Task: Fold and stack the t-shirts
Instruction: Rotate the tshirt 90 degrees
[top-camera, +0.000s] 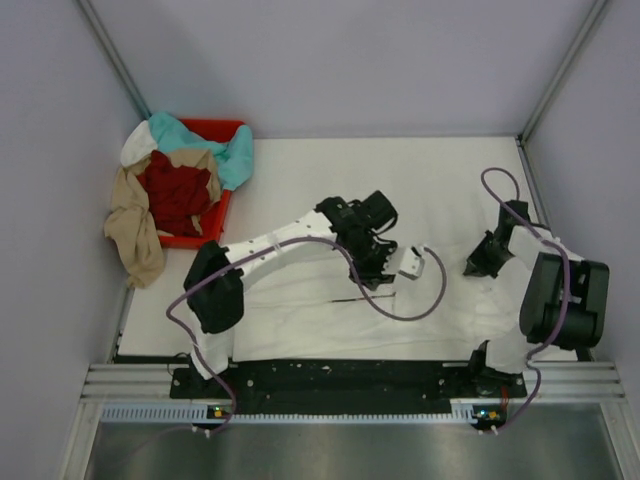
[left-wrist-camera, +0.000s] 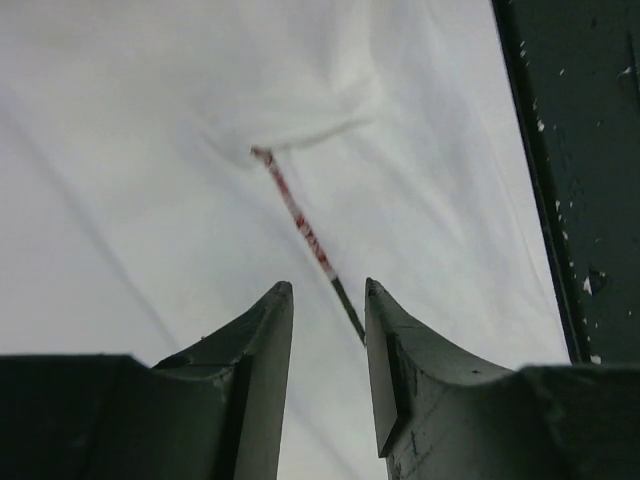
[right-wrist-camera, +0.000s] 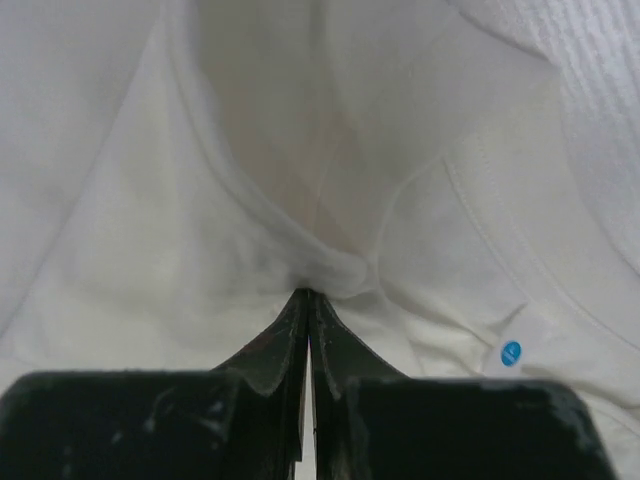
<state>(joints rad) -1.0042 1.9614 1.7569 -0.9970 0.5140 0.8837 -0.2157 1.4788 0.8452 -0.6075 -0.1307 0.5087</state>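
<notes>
A white t-shirt lies spread across the near half of the table. My left gripper hovers open over it; in the left wrist view the open jaws are just above the white cloth, beside a thin red and dark line on it. My right gripper is shut on a pinched fold of the white shirt at the tips. A white tag with a blue dot shows to its right. No flower print shows.
A red plastic bin stands at the far left, heaped with teal, dark red, tan and cream tees that spill over its rim. The dark front rail runs along the table's near edge.
</notes>
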